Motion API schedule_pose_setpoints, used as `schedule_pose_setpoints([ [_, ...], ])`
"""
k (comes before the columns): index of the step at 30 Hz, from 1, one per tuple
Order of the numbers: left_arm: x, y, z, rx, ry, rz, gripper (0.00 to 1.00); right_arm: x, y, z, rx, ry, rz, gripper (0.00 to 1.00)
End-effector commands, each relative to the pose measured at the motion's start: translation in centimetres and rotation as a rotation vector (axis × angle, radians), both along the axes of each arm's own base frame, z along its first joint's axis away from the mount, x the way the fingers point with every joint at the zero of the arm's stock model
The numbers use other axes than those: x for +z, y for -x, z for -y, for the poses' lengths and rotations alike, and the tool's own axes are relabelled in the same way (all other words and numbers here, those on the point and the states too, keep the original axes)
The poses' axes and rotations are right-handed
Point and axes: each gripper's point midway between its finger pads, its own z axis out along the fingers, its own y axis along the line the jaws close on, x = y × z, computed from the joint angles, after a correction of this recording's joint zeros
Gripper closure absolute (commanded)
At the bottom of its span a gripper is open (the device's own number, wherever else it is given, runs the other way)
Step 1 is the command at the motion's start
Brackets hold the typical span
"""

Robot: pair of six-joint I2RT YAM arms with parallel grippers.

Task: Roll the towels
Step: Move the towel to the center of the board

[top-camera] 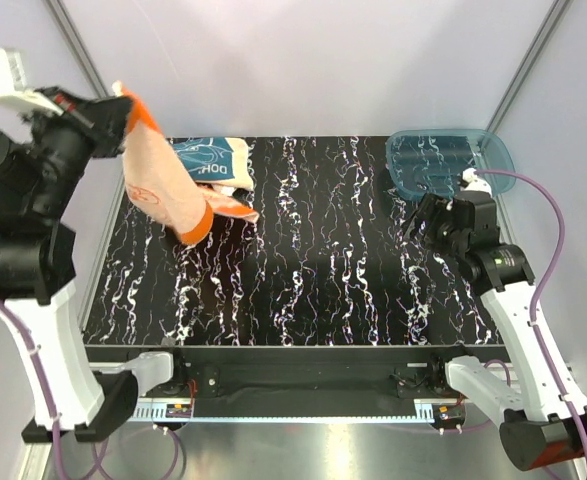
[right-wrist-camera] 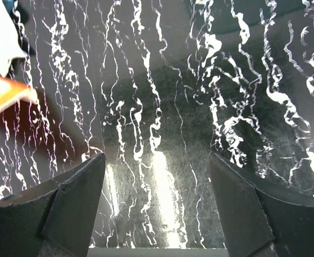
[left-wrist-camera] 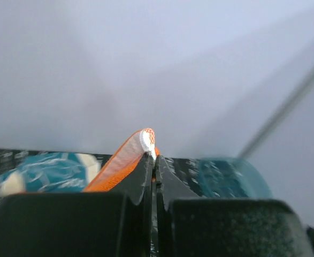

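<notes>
My left gripper [top-camera: 125, 108] is shut on a corner of the orange towel [top-camera: 165, 190] and holds it high at the far left, so the cloth hangs down with its cream back showing and its low end near the table. The pinched orange edge [left-wrist-camera: 125, 160] shows between my left fingers [left-wrist-camera: 144, 179]. The teal towel [top-camera: 211, 165] lies crumpled on the table behind the hanging one and shows blurred in the left wrist view [left-wrist-camera: 47, 171]. My right gripper [top-camera: 420, 222] is open and empty above the right side of the table [right-wrist-camera: 157, 160].
A translucent blue plastic tray [top-camera: 451, 162] lies at the far right corner, just beyond my right gripper; it is blurred in the left wrist view [left-wrist-camera: 229, 179]. The black marbled tabletop [top-camera: 313, 270] is walled by white panels and metal posts.
</notes>
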Motion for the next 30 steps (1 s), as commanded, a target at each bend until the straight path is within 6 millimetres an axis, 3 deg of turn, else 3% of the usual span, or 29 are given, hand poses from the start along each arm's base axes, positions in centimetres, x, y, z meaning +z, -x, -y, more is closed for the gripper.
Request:
schedule_pose_setpoints([
  [1,3.6,1.9,6.6,-0.409,-0.023,0.151,1.00,3.7,-0.4,0.6,-0.019,0.025,0.080,0.15],
  [3,4.0,3.4,8.5,-0.540,0.017,0.172,1.00,4.4,-0.7,0.5,-0.015,0.028,0.089,0.14],
  [4,5.8,4.8,9.3,-0.602,0.006,0.274,1.00,5.4,-0.8,0.4,-0.011,0.020,0.109,0.13],
  [5,4.7,4.4,10.6,-0.716,0.066,0.212,1.00,5.7,-0.9,-0.1,0.008,0.004,0.113,0.13],
  [8,5.3,4.3,13.5,-0.873,0.113,0.187,1.00,6.9,-1.3,-1.4,0.060,-0.044,0.137,0.13],
  [9,7.5,6.2,14.3,-0.920,0.078,0.248,1.00,7.0,-1.1,-2.5,0.109,-0.080,0.134,0.13],
  [10,6.3,3.8,15.9,-0.957,0.098,0.162,1.00,7.4,-1.3,-3.0,0.129,-0.101,0.147,0.13],
  [12,8.0,5.2,19.1,-1.096,0.096,0.192,1.00,7.4,-1.2,-4.5,0.193,-0.158,0.137,0.13],
  [15,9.1,7.1,21.2,-1.236,0.147,0.207,1.00,7.4,-0.5,-7.2,0.336,-0.248,0.129,0.13],
  [16,10.2,7.9,21.1,-1.270,0.142,0.290,1.00,6.9,-0.5,-7.9,0.371,-0.272,0.127,0.13],
  [18,10.4,8.6,20.7,-1.268,0.098,0.341,1.00,6.2,0.4,-9.4,0.450,-0.331,0.102,0.13],
  [21,8.2,6.1,20.2,-1.156,0.049,0.280,1.00,3.1,1.1,-9.9,0.475,-0.362,0.042,0.13],
  [22,8.5,6.9,19.2,-1.134,0.042,0.308,1.00,1.1,1.4,-9.7,0.461,-0.358,0.000,0.12],
  [23,6.0,3.8,18.7,-1.090,0.059,0.230,1.00,0.1,1.2,-9.4,0.432,-0.345,-0.016,0.11],
  [24,5.6,4.1,18.0,-1.106,0.089,0.202,1.00,-1.1,1.2,-9.1,0.406,-0.338,-0.042,0.11],
  [25,6.5,5.4,17.0,-1.103,0.069,0.286,1.00,-2.9,1.3,-8.7,0.374,-0.330,-0.088,0.11],
  [26,4.6,3.3,16.1,-1.068,0.089,0.230,1.00,-4.6,0.9,-8.3,0.334,-0.317,-0.136,0.11],
  [30,2.0,3.6,15.2,-1.092,0.043,0.183,1.00,-9.6,-0.5,-8.4,0.264,-0.327,-0.255,0.11],
])
